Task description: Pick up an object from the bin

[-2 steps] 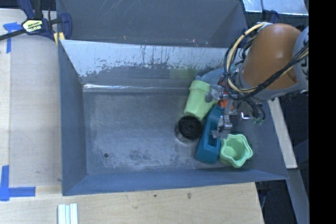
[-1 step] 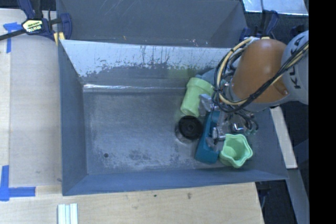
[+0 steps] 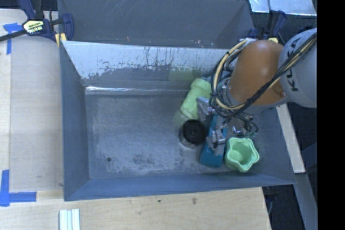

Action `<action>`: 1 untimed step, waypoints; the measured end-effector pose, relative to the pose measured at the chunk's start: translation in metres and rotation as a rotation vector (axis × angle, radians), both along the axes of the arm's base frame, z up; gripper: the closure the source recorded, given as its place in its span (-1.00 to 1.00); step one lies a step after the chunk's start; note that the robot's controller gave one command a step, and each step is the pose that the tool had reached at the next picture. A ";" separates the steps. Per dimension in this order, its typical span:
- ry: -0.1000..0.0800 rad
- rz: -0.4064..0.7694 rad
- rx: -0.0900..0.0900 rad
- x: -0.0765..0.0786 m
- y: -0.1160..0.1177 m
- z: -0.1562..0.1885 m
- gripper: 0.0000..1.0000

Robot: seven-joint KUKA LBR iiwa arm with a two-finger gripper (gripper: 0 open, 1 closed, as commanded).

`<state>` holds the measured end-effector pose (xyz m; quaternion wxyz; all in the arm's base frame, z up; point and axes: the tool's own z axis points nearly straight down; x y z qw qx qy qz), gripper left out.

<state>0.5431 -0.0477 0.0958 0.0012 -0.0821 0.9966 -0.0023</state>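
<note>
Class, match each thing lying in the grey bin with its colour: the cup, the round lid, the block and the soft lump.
Things:
1. cup
2. round lid
3. block
4. soft lump

Colours:
A. black
B. pale yellow-green
C. bright green
D. blue

Pairs: 1-C, 2-A, 3-D, 4-B.

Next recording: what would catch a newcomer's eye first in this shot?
The arm's orange cover stands out at the right of the grey bin, with the gripper lowered beneath it. All the things crowd round the gripper: a blue block just below it, a green scalloped cup at the front right, a black round thing on its left and a yellow-green lump behind.
</note>
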 end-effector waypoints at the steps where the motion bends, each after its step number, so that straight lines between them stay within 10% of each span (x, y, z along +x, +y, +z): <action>1: -0.004 -0.258 0.013 0.017 0.023 -0.001 -1.00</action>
